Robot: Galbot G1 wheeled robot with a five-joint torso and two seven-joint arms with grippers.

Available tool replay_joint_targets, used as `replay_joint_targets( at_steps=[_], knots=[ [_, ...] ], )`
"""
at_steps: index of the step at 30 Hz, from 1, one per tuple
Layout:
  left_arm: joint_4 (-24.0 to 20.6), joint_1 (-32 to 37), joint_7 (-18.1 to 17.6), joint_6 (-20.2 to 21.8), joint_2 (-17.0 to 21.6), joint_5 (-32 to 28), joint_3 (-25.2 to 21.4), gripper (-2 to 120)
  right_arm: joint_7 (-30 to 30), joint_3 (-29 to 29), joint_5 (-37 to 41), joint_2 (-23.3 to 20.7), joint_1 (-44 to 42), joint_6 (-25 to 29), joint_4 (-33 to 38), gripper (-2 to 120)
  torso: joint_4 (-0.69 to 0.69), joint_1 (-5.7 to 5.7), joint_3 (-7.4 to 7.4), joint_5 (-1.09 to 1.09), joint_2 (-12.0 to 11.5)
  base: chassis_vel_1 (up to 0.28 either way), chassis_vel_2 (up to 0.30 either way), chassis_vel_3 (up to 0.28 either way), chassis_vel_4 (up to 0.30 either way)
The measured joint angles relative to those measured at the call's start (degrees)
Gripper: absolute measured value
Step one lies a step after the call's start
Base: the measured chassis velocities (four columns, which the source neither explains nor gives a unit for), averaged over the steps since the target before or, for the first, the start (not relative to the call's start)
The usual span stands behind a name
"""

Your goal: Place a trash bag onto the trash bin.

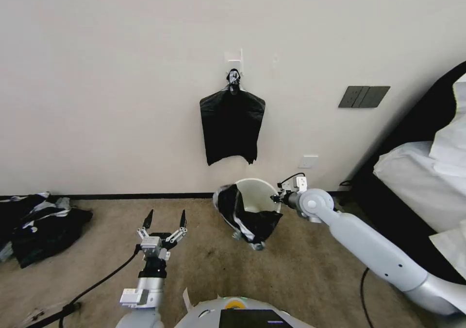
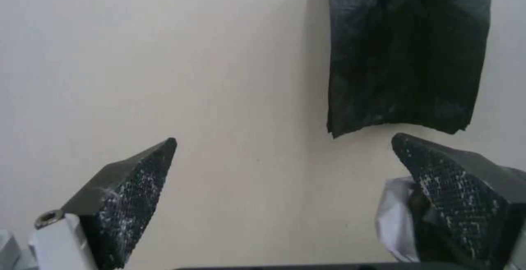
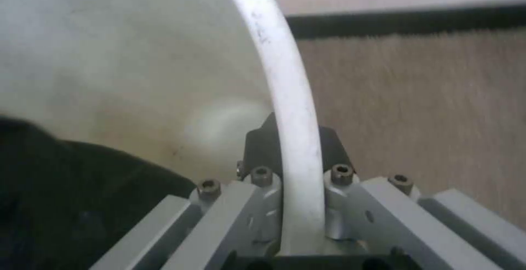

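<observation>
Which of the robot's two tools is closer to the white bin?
The right. The right tool is clamped on the trash bin's rim at its right side. The left tool hovers open over the carpet, apart from the bin, to its left.

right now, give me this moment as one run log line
right pincer: shut on trash bin rim | trash bag: draped over bin's left side, not all round | left pincer: open, above carpet

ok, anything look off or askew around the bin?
Yes. The trash bin stands upright, the right gripper clamped on its rim. The trash bag covers just part of the rim, sagging down the front. The left gripper hovers open.
</observation>
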Motion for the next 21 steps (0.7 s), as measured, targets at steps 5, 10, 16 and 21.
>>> replay_joint_targets(
  at_steps=[5,10,16,21],
  knots=[
    [0.0,-0.4,0.0,0.3,0.3,-1.4,-0.4,100,9.2,3.9,3.4,3.8,-3.9,2.1,4.4,2,0.00,0.00,0.00,0.00,0.0,0.000,0.000,0.000,0.000],
    [-0.1,-0.3,0.0,0.3,0.6,-2.8,-1.5,100,11.4,8.1,0.9,7.6,-11.0,6.1,9.1,2,0.00,0.00,0.00,0.00,0.0,0.000,0.000,0.000,0.000],
    [-0.1,0.4,0.0,0.4,0.6,-3.4,-2.2,100,11.2,12.2,-3.6,11.2,-17.4,8.2,11.8,2,-0.02,0.00,0.00,0.00,0.0,0.000,0.000,0.000,0.000],
    [-0.3,0.6,0.0,0.8,0.5,-3.8,-2.7,100,12.9,13.5,-5.5,13.4,-20.9,9.1,13.4,2,-0.01,0.00,0.00,-0.01,0.0,0.000,0.000,0.000,0.000]
  ],
)
